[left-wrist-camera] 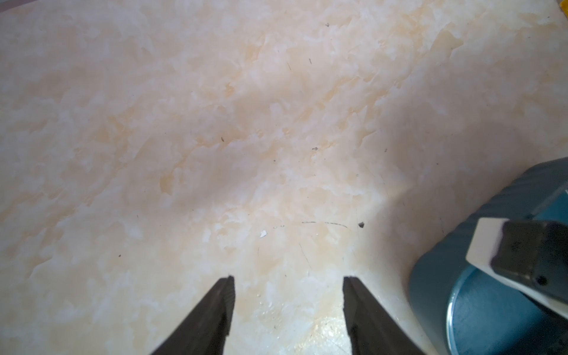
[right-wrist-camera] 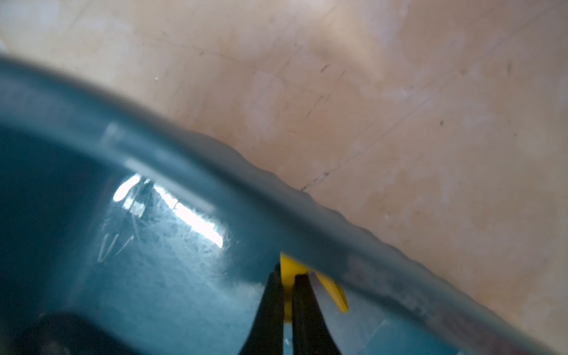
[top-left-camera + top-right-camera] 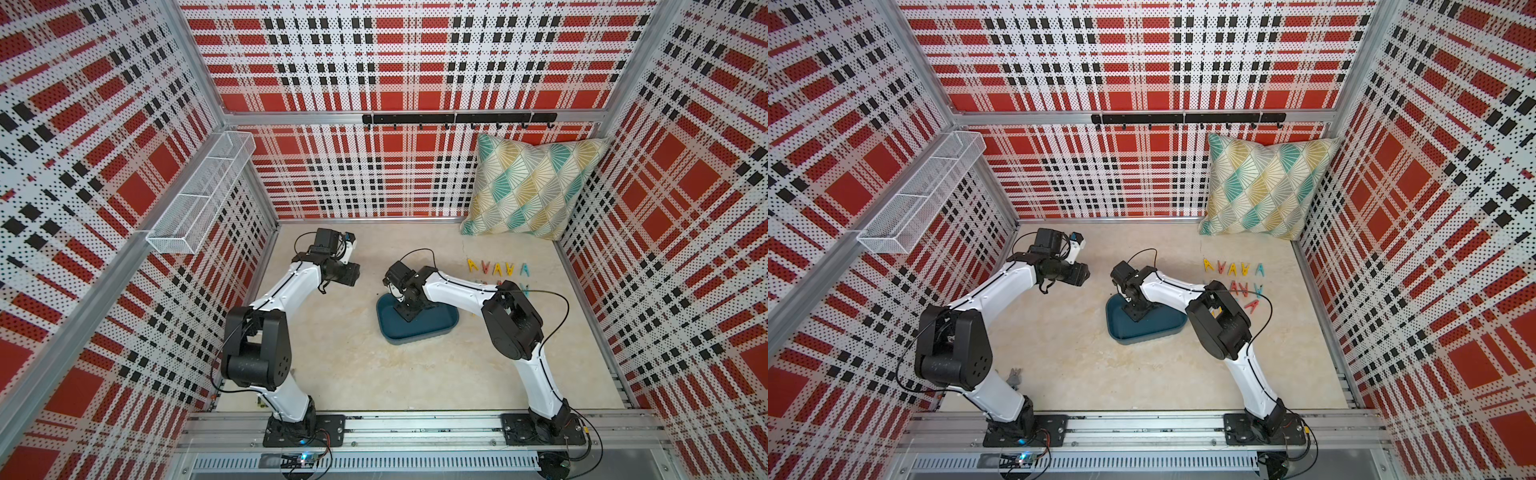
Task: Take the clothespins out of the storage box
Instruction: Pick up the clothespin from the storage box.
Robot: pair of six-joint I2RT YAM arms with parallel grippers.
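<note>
The dark teal storage box lies mid-table. My right gripper reaches down into it. In the right wrist view that gripper is shut on a yellow clothespin close under the box wall. Several yellow, red and light blue clothespins lie in rows on the table right of the box. My left gripper hangs open over bare table left of the box, with nothing between its fingers.
A patterned pillow leans in the back right corner. A white wire basket hangs on the left wall and a black hook rail runs along the back wall. The right arm's wrist shows over the box.
</note>
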